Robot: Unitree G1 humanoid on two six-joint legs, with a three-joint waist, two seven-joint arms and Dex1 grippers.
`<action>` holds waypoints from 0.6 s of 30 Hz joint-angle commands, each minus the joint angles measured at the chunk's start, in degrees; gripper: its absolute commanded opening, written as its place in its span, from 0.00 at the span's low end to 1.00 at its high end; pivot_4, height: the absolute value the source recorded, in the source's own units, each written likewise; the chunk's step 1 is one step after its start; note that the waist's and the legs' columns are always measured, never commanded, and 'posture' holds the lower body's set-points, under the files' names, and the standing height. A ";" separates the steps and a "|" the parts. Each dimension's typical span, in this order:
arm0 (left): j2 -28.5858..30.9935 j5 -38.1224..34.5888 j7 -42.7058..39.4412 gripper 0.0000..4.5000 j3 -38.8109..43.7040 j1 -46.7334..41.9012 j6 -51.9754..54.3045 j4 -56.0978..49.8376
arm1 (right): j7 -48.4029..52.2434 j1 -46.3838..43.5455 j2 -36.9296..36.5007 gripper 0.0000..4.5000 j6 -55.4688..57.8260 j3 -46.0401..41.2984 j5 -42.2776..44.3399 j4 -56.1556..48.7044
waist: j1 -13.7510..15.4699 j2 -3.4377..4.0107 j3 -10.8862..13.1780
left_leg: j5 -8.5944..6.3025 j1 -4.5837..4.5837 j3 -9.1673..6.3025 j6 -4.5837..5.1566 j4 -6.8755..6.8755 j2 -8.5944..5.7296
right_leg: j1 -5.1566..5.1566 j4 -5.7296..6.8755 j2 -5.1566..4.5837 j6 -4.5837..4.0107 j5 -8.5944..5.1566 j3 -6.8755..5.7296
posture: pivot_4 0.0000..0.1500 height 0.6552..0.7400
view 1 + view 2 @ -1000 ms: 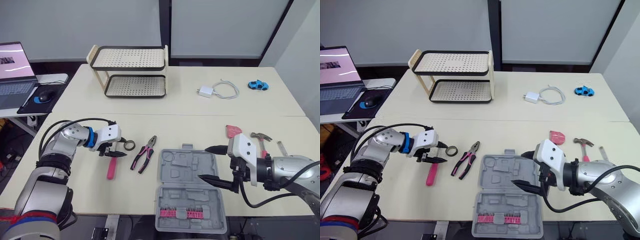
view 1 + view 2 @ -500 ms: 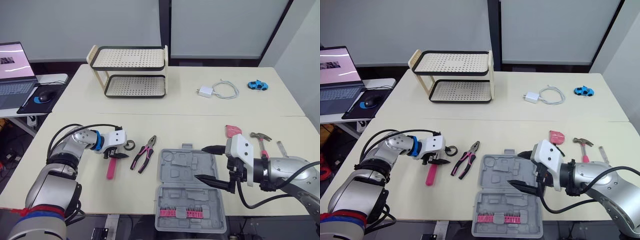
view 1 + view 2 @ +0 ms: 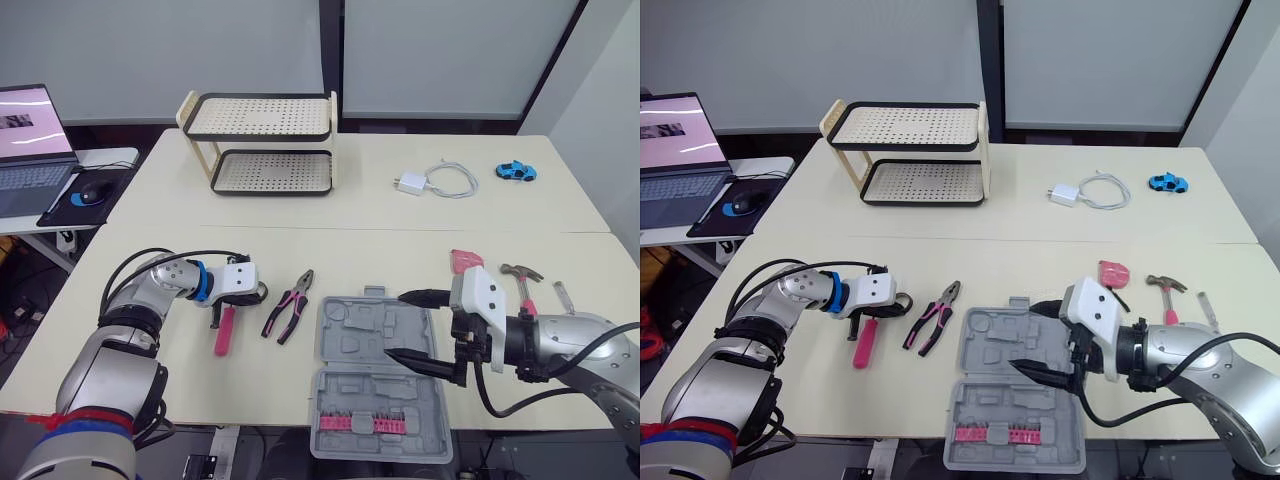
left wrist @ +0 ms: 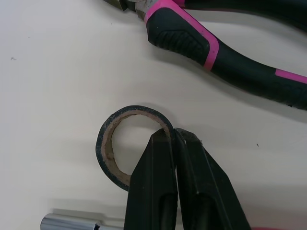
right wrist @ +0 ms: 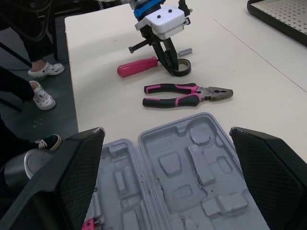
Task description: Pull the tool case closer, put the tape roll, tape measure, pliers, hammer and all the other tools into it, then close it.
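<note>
Pinching the tape roll (image 4: pixel 103 153) by its rim, the left hand (image 4: pixel 173 135) rests low on the counter (image 3: pixel 380 250). Pliers (image 3: pixel 288 307) lie between it and the open tool case (image 3: pixel 375 385), over which the right hand (image 3: pixel 396 324) gapes wide. The left wrist view catches a chrome socket (image 4: pixel 72 223) beside the roll.

Tape roll (image 4: pixel 102 151) left of pliers (image 3: pixel 288 308), tool case (image 3: pixel 352 352) right of these, hammer (image 3: pixel 522 278), perhaps tape measure (image 3: pixel 465 262), farther right

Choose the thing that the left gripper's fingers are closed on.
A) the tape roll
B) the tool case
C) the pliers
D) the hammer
A: in the left wrist view, the left gripper pinches the wall of the tape roll, and the pliers lie apart from it, untouched.
</note>
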 commanded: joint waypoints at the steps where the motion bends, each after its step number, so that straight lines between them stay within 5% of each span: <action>1: 0.54 -0.86 -0.36 0.01 1.19 -1.26 1.04 0.33 | -0.18 -1.03 0.30 1.00 -1.57 -0.84 0.48 -1.55 | 0.00 0.00 0.00 | 0.00 -0.01 0.00 0.00 0.00 0.00 | -0.01 0.00 0.00 0.00 0.00 0.00 | 1.00 1.00; 18: 7.25 -10.72 -12.64 0.01 7.50 -0.31 11.28 -15.71 | -2.08 -1.79 1.09 1.00 -1.48 -0.60 0.45 -1.76 | -0.17 -0.04 0.00 | 0.09 -0.40 0.03 -0.16 0.03 0.02 | -0.51 0.09 0.00 -0.01 0.01 0.06 | 1.00 1.00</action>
